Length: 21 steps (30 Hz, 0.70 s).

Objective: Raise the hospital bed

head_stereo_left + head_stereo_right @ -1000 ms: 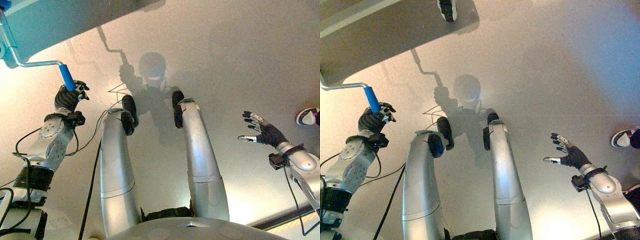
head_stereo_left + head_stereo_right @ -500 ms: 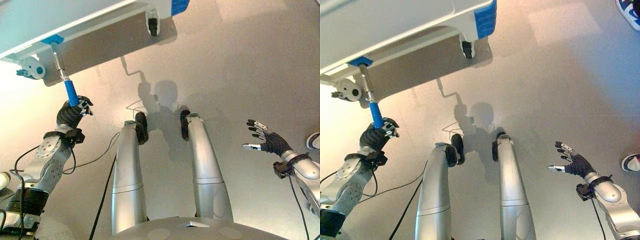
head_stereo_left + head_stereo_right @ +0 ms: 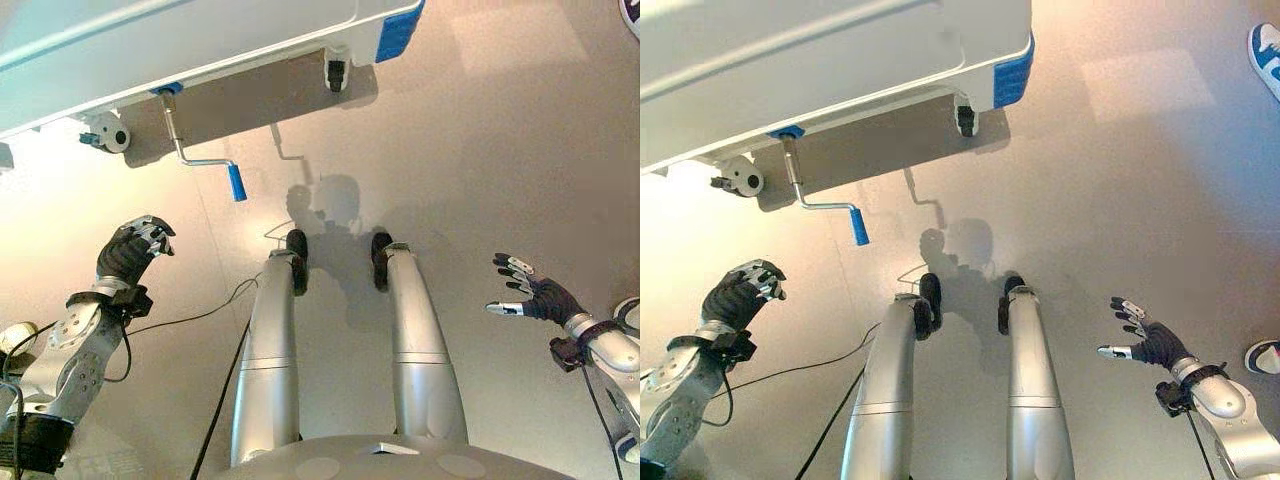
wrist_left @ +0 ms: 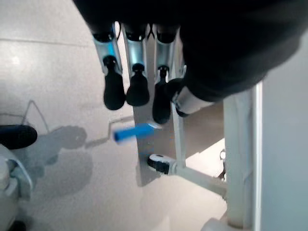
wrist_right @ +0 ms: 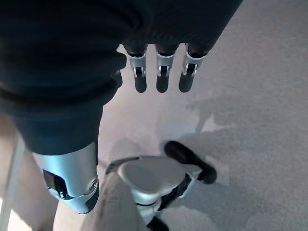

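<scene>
Looking at the left eye view, the hospital bed (image 3: 190, 50) filled the upper left of the frame, its pale frame ending in a blue corner cap (image 3: 400, 32) with a caster wheel (image 3: 337, 74) just below. The crank (image 3: 200, 150) hung from the bed's underside, its metal shaft going down and then bending toward the right, where the blue handle (image 3: 236, 183) pointed downward with a slight tilt. The left hand (image 3: 130, 250) was at the middle left, below the handle and apart from it, with curled fingers and nothing inside them. The right hand (image 3: 535, 298) was at the lower right with its fingers spread and empty.

In the right eye view, a person's shoe (image 3: 1265, 55) showed at the upper right edge.

In the left wrist view, the fingers (image 4: 114, 89) were bent, and past them the blue handle lay almost horizontal in the middle.

In the right wrist view, the fingers (image 5: 162, 77) were straight above the bare floor (image 5: 260, 96).
</scene>
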Tool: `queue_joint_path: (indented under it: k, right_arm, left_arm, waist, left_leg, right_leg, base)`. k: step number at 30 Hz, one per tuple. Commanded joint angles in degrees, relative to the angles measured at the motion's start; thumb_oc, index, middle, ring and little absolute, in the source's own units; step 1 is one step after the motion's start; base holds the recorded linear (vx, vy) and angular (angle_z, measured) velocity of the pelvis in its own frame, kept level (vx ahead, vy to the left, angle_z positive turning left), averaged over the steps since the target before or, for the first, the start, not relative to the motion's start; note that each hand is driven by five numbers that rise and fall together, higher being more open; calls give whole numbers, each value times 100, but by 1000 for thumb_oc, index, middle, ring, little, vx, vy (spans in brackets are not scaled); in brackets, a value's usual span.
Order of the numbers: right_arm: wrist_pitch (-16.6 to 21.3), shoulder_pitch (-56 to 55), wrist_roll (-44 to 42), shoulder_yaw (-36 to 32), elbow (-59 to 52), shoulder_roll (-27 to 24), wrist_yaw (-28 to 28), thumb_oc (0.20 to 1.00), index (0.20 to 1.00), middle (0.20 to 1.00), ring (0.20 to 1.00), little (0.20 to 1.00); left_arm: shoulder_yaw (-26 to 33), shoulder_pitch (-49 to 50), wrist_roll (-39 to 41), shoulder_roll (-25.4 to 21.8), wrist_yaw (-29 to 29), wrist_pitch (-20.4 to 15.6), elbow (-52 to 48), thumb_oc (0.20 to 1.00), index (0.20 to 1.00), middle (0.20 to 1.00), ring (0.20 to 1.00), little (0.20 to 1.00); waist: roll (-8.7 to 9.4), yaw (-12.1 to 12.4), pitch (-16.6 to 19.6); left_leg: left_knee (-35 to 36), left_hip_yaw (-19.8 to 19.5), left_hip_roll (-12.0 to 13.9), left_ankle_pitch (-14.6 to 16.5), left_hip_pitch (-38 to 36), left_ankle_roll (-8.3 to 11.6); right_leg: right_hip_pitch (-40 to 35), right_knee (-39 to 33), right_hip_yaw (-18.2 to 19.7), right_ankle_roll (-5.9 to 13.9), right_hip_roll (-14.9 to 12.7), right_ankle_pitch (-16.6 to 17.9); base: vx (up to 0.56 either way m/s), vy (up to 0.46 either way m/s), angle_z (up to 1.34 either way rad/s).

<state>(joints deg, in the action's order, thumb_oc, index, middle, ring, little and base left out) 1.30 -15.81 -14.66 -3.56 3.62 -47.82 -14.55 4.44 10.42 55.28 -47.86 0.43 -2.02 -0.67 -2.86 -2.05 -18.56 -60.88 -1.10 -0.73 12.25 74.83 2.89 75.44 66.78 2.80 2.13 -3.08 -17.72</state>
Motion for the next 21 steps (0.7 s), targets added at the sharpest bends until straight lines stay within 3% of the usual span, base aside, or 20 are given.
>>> queue_joint_path:
  k: [1,10,11,12,14,21]
  right_arm:
    - [216,-108,88,162,2,-68,-55,1000,1000,1000,1000,1000]
    - [239,-136,166,205,42,58,-36,1000,1000,1000,1000,1000]
    - [238,-130,171,209,50,74,-43,1000,1000,1000,1000,1000]
    - [232,-102,223,245,82,98,-27,1000,1000,1000,1000,1000]
    - [216,-82,260,271,112,111,-22,1000,1000,1000,1000,1000]
    - [176,-47,419,345,233,217,60,1000,1000,1000,1000,1000]
  left_arm:
    - [448,295,178,-166,-50,-291,38,200,200,200,200,200]
    - [577,520,110,-40,-51,-234,300,200,200,200,200,200]
    - [582,545,80,-28,-58,-231,294,369,369,369,369,369]
    - [543,544,71,54,-37,-231,295,906,906,906,906,906]
    - [472,519,53,140,-12,-225,303,1000,1000,1000,1000,1000]
    - [258,450,-73,551,52,-163,490,1000,1000,1000,1000,1000]
  waist:
    - [-133,-80,385]
    - [-128,0,458]
    - [-126,10,464]
    - [-109,26,495]
    - [-94,32,514]
    - [-48,44,609]
  left_leg:
    - [721,213,-121,-1452,409,27]
    - [859,183,-177,-1477,201,14]
    - [888,173,-180,-1481,172,11]
    - [928,164,-185,-1478,108,7]
    - [986,157,-187,-1487,23,6]
    - [1440,99,-162,-1565,-484,33]
  right_leg:
    - [74,-1055,-328,354,86,1330]
    - [-141,-1154,-316,415,-3,1324]
    - [-164,-1175,-320,423,-12,1323]
    - [-224,-1200,-333,433,-33,1314]
    - [-275,-1226,-328,441,-40,1308]
    - [-741,-1603,-301,432,-114,1337]
  base:
    - [23,24,8]
    - [21,23,2]
    - [0,0,0]
    - [15,34,2]
    - [2,8,2]
    - [3,2,2]
